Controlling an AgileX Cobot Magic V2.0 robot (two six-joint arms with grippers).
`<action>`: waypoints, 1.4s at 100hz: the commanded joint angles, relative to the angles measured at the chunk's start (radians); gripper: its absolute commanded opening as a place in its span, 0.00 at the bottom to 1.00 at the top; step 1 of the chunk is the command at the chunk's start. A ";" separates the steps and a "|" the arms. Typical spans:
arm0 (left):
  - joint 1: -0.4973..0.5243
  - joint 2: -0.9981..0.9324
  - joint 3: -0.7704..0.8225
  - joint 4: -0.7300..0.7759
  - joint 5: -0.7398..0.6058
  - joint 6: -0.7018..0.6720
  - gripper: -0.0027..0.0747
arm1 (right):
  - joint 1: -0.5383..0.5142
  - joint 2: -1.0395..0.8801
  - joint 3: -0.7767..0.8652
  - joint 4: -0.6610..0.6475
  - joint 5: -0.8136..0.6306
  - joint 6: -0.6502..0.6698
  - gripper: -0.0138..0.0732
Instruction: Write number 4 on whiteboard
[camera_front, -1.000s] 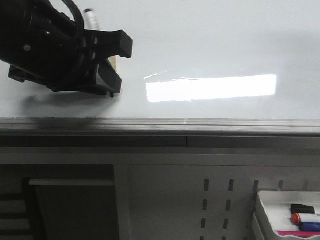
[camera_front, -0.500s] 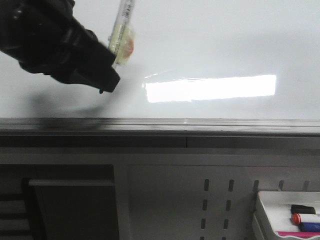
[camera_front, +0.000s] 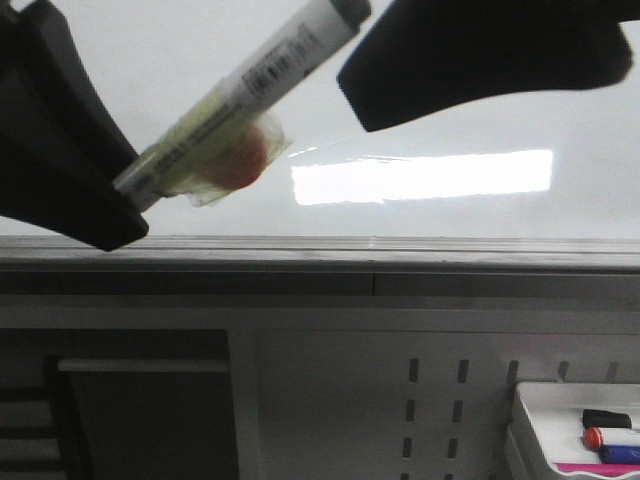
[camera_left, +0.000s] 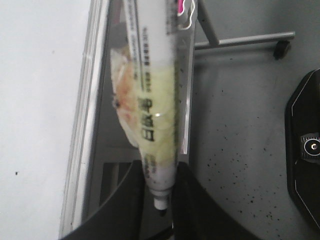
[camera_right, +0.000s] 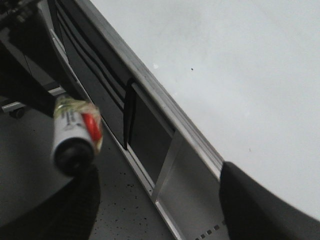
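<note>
My left gripper (camera_front: 115, 195) fills the left of the front view, shut on a white marker (camera_front: 245, 85) wrapped in yellowish tape, with an orange patch. The marker slants up to the right, in front of the whiteboard (camera_front: 450, 110). In the left wrist view the marker (camera_left: 155, 110) sits between the fingers of the left gripper (camera_left: 161, 172), its dark tip near the palm. My right gripper (camera_right: 155, 200) is open, fingers wide apart; one finger (camera_front: 480, 50) hangs at the upper right, just past the marker's dark end (camera_right: 72, 152). The number 4 is not in view on the board (camera_right: 225, 65).
A grey metal frame edge (camera_front: 320, 250) runs along the board's near side, with a perforated panel (camera_front: 430, 400) below. A small white tray (camera_front: 535, 425) of markers sits at the lower right. A speckled floor (camera_left: 240, 150) lies beside the board.
My left gripper has swung toward the camera with the marker, which now slants far to the right. The right gripper's finger has come into view at the upper right.
</note>
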 joint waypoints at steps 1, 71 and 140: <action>-0.009 -0.050 -0.030 -0.072 -0.040 0.090 0.01 | 0.025 0.003 -0.055 -0.024 -0.071 -0.051 0.68; -0.009 -0.084 -0.030 -0.276 0.002 0.338 0.01 | 0.062 -0.028 -0.079 0.039 0.055 -0.092 0.53; -0.009 -0.059 -0.030 -0.287 -0.044 0.354 0.01 | 0.222 -0.096 -0.079 0.018 0.071 -0.094 0.57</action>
